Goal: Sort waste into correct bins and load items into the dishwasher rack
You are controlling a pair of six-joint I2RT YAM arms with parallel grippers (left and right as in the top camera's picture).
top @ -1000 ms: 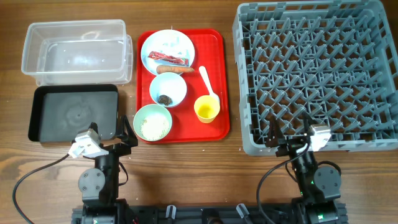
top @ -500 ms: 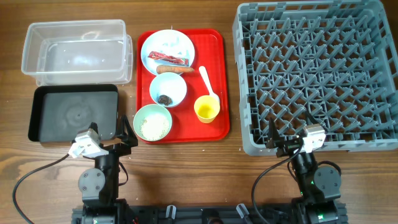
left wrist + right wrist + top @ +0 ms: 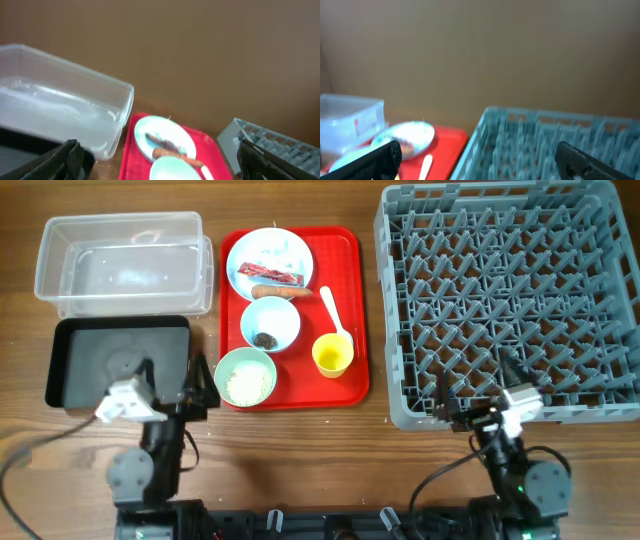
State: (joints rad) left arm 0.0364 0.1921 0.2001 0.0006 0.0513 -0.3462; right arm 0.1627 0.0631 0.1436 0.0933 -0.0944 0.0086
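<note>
Wrists swung outward | left end effector (image 3: pixel 201 386) apart | right end effector (image 3: pixel 472 386) apart | fingertips (image 3: pixel 65 160) cropped (wrist views)

Wood-grain table (image 3: pixel 300 455); clear glossy plastic tub (image 3: pixel 120 222); black plastic tray (image 3: pixel 75 365); glossy red tray (image 3: pixel 350 280); grey plastic rack (image 3: pixel 400 412).

Serving tray (image 3: pixel 352 300) between tub (image 3: pixel 60 285) and rack (image 3: pixel 395 320).

Two bowls (image 3: pixel 270 325) (image 3: pixel 246 377); two bins (image 3: pixel 125 265) (image 3: pixel 120 362); one plate (image 3: pixel 270 260), cup (image 3: pixel 332 356), seemingly spoon (image 3: pixel 333 310)
</note>
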